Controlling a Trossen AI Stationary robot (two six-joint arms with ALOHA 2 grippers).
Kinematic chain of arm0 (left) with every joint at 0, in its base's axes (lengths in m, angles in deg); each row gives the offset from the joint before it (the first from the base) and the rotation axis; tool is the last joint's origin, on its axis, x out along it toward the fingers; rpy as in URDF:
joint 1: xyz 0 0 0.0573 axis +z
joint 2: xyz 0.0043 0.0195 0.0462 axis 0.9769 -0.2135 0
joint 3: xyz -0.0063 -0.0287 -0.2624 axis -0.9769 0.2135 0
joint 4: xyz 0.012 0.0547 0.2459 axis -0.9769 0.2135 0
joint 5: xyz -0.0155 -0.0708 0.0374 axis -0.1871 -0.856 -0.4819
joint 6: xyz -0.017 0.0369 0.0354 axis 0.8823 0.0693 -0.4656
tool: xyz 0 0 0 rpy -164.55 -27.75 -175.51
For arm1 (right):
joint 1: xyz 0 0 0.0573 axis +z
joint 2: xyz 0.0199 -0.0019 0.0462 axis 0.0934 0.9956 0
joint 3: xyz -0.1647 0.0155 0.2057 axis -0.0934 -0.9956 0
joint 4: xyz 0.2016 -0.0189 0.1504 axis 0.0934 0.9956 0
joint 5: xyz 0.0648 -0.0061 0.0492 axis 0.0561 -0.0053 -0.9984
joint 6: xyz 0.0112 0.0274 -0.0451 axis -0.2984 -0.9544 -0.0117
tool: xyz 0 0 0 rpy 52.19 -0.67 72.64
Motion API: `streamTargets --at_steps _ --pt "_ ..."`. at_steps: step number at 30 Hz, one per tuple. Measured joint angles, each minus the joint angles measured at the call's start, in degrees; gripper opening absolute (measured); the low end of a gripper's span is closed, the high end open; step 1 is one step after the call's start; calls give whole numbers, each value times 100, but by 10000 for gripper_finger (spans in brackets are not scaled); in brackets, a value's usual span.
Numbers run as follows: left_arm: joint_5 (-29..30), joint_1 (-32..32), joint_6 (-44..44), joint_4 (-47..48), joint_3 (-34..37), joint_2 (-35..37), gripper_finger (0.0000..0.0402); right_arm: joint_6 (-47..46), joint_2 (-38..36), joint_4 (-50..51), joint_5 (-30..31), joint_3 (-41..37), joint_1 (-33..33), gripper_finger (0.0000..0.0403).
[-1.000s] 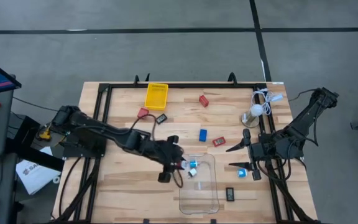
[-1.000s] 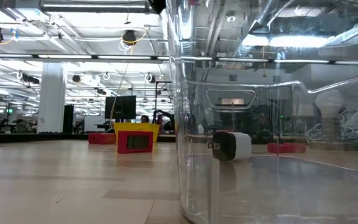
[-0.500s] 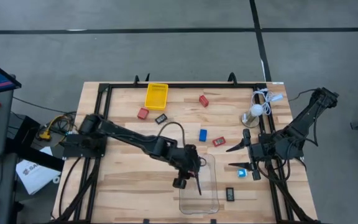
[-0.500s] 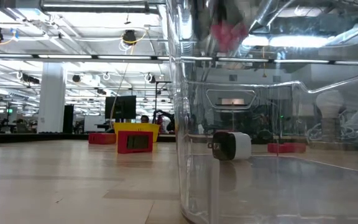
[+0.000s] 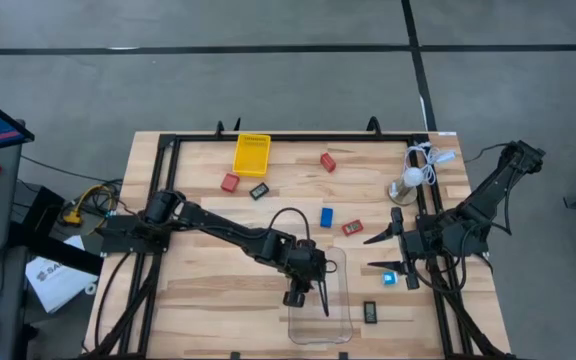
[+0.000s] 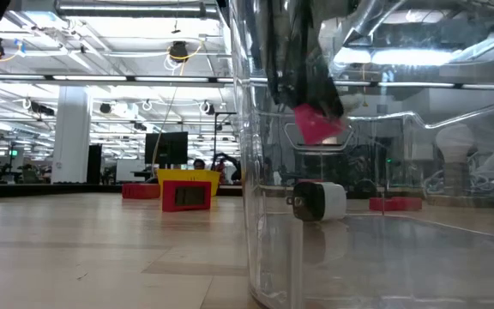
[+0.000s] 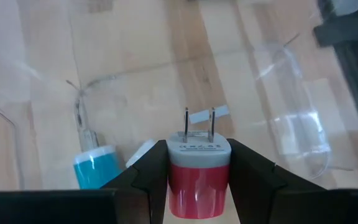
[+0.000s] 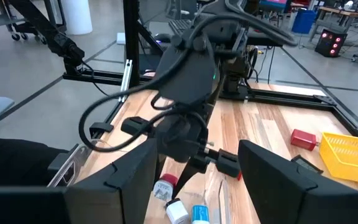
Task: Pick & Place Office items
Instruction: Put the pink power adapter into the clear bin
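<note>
Right now the left gripper is clamped on a red plug adapter, its two fingers pressing the sides of the red body while the white face with its two metal prongs points forward, away from the wrist. In the high view this gripper hangs over the far-left part of the clear plastic bin, and the low view shows the red adapter inside the bin's walls but well above its floor, so the release looks to call for a short drop or a little more descent. The adapter's long axis runs along the gripper's reach, prongs leading. Below it on the bin floor lie a cyan-and-white adapter and a white piece beside it. The right gripper waits with its fingers spread wide and empty, near the table's right side, just by a cyan piece. A blue block and a red block lie between the arms, beyond the bin; the right arm seems nearer the red one. A black labelled rectangle sits just right of the bin.
</note>
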Motion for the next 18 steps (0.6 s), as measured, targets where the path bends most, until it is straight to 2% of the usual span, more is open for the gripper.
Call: streamTargets --at_steps 18 --pt "136 -198 413 -38 34 -84 125 -17 39 9 4 -2 0 221"
